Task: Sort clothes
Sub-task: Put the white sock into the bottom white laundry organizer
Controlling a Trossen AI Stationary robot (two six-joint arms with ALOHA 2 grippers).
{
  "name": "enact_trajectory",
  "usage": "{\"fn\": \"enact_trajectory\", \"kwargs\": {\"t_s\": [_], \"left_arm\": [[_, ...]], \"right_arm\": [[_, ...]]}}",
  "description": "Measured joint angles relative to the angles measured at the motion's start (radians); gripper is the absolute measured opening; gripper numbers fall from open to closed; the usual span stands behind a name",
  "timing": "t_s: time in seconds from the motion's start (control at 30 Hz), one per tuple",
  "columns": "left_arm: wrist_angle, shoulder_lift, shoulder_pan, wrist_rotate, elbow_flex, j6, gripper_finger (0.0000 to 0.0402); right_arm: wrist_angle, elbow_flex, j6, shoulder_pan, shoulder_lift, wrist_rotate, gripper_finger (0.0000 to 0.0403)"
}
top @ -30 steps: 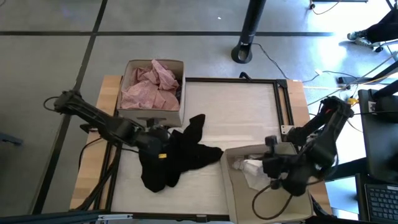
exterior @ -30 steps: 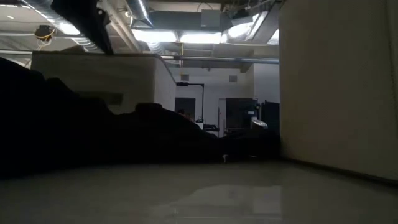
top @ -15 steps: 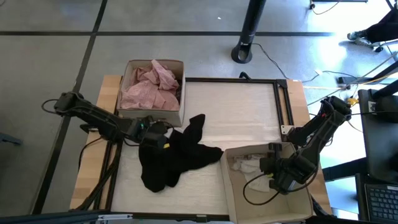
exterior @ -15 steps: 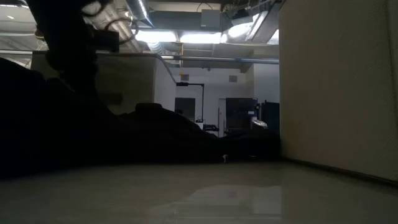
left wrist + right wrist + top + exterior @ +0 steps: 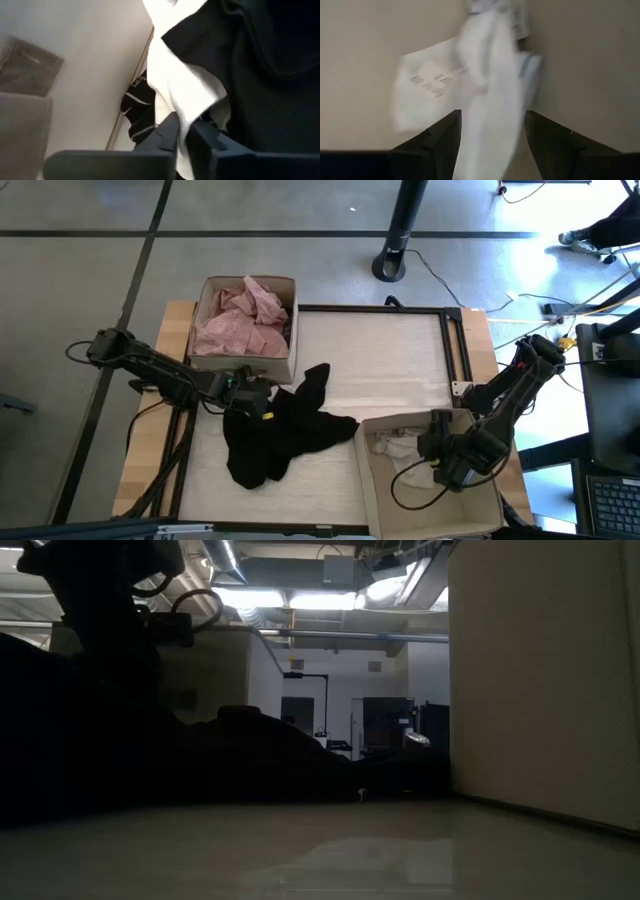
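Observation:
A heap of black clothes (image 5: 290,430) lies on the table's left half and fills the left of the low view (image 5: 100,760). My left gripper (image 5: 258,398) is down on its far-left part, shut on a white fold of cloth (image 5: 175,85) beside the black fabric. Pale pink clothes (image 5: 245,320) fill the far-left cardboard box (image 5: 208,288). My right gripper (image 5: 437,460) is inside the near-right box (image 5: 365,480). It is open, with a white garment (image 5: 395,446) below and between its fingers (image 5: 442,137). My left gripper pinches the white fold's edge (image 5: 186,117) between its two fingers, slanting down from the table's left side. The fold lies on the heap, next to the black fabric. My right gripper: I cannot tell whether its open fingers touch the white garment (image 5: 485,90) lying between them.
The near-right box's tall wall (image 5: 540,680) closes off the right of the low view. A black frame (image 5: 455,340) borders the white mat, with bare mat between the two boxes. Cables and a pole base (image 5: 392,265) are on the floor beyond the table.
My left gripper has come down onto the black heap and shut on the white fold. My right gripper has sunk into the near-right box, rolled, and opened, letting go of the white garment, which now lies in the box.

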Motion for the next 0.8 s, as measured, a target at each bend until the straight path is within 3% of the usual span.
{"fn": "enact_trajectory", "kwargs": {"t_s": [0.1, 0.2, 0.4, 0.63, 0.8], "left_arm": [[-0.004, 0.0, -0.008, -0.049, 0.0, 0.006, 0.0009], [-0.038, -0.006, -0.034, -0.142, 0.022, 0.025, 0.0004], [-0.155, -0.04, -0.12, -0.342, 0.155, 0.06, 0.0002], [-0.153, -0.056, -0.194, -0.471, 0.277, 0.203, 0.0002], [-0.073, -0.056, -0.228, -0.52, 0.316, 0.296, 0.0003]], "right_arm": [[-0.01, 0.065, 0.0, 0.0, 0.0, -0.083, 0.0214], [-0.028, 0.164, -0.009, 0.001, 0.0, -0.067, 0.0212], [-0.017, 0.343, -0.153, 0.0, -0.001, 0.147, 0.0211], [0.025, 0.387, -0.489, -0.051, 0.0, 0.527, 0.0211], [0.158, 0.387, -0.739, -0.17, 0.031, 0.611, 0.0211]]}}
